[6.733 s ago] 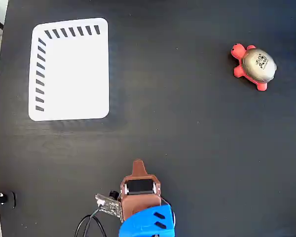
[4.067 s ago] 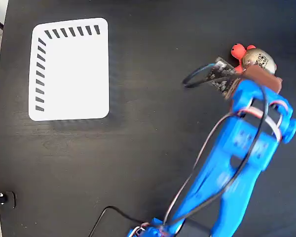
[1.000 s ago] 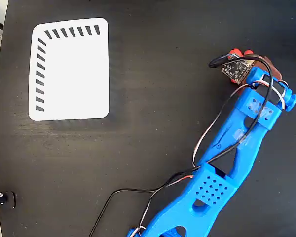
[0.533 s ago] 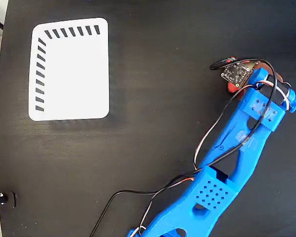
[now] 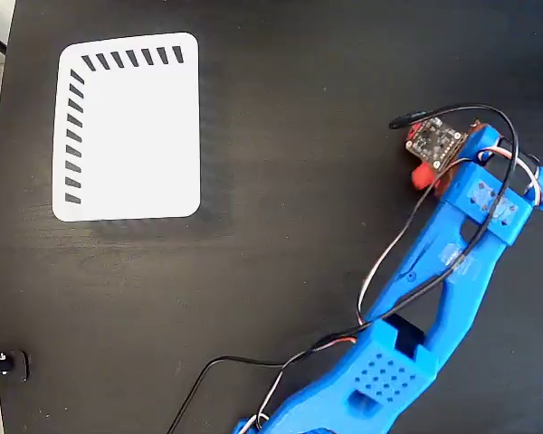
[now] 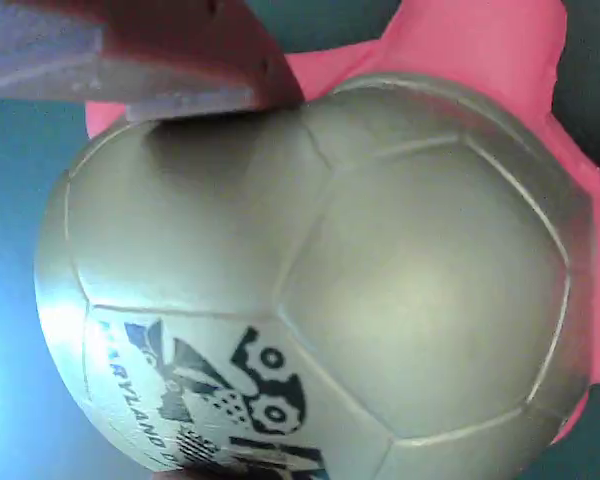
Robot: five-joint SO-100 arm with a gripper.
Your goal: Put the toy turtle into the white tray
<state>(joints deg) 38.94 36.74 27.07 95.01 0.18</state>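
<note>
- In the wrist view the toy turtle (image 6: 320,270) fills nearly the whole frame, its domed grey-gold shell smooth and faintly glossy, divided by shallow seams into panels.
- A dark printed mark with small lettering sits on the shell's lower left; red soft limbs stick out at the top right and along the right edge.
- A reddish-brown finger (image 6: 170,55) of the gripper presses on the shell's upper left rim; the other finger is out of sight, so whether the jaws are clamped on the toy cannot be told.
- The turtle's heading and long axis cannot be read: in the fixed view only a red scrap of the toy turtle (image 5: 420,174) peeks out left of the wrist.
- The gripper (image 5: 457,145) is hidden beneath a small circuit board (image 5: 433,137) and the blue plastic arm (image 5: 425,307), which slants up from the bottom edge with loose wires along it.
- The toy lies at the right of the black, matte table (image 5: 281,226).
- Farthest off, at upper left, lies the white tray (image 5: 127,127), flat, round-cornered, with dark slanted slots along its top and left edges, well apart from the turtle.
</note>
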